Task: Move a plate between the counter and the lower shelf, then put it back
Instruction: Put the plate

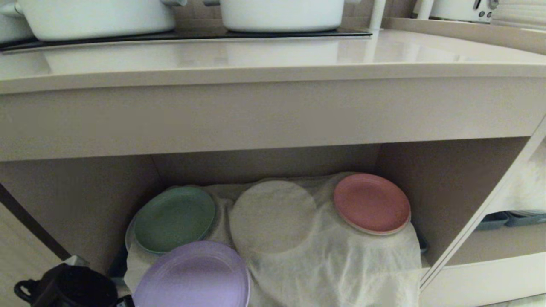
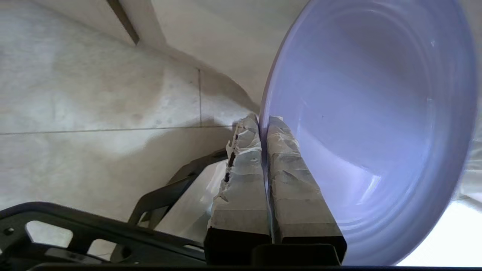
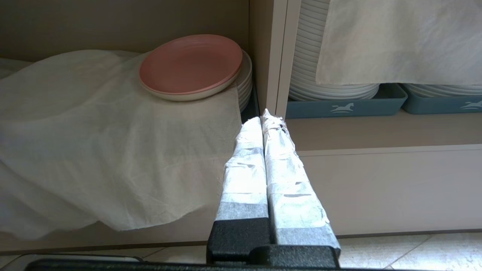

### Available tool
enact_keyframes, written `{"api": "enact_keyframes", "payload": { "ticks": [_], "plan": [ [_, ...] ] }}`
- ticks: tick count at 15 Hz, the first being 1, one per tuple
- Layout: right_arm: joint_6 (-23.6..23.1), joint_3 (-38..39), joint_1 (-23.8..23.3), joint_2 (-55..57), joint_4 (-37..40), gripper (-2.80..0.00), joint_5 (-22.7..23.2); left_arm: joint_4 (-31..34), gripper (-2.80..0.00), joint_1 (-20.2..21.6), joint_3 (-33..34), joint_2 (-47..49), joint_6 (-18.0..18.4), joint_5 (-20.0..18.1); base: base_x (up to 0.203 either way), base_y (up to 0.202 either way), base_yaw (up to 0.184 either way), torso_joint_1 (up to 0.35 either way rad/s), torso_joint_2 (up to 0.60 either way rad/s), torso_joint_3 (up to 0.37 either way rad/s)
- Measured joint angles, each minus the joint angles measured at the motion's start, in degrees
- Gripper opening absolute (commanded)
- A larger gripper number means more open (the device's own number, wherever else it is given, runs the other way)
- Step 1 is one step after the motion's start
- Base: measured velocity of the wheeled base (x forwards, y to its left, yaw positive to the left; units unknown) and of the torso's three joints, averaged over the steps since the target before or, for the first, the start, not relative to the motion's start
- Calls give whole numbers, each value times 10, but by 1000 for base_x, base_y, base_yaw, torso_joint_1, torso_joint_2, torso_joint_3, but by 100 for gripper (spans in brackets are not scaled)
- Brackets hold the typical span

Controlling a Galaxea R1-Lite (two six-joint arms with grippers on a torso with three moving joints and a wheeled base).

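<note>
Left gripper point(image 2: 263, 124), low at roughly 7 o'clock in the head view, pinches the rim of the plate point(image 1: 194, 275) between its taped fingers point(image 2: 241, 169), jaws nearly together on the thin edge. From that grip the plate extends toward 3 o'clock, held level at the front of the lower shelf point(image 1: 448, 187), overlapping the white cloth point(image 1: 324, 256) and sitting just in front of the green plate point(image 1: 175, 218). The counter point(image 1: 273, 55) lies straight up at 12 o'clock, so the lift likely has to clear its thick front edge. The plate is round, glossy lavender, with a shallow raised rim and faint concentric rings. The pink plate point(image 1: 371, 202) sits at 2 o'clock from it. The right gripper point(image 3: 263, 120) is parked farther right, fingers pressed together, empty, and clearly the farther arm.
</note>
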Motion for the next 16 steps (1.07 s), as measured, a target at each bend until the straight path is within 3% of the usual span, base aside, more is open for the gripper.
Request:
{"api": "enact_keyframes", "payload": {
  "ticks": [16],
  "plan": [
    [0, 0, 0, 0, 0, -280, 0, 3, -280, -1, 23, -50, -5, -1, 0, 0, 0, 0, 0, 0]
  ]
}}
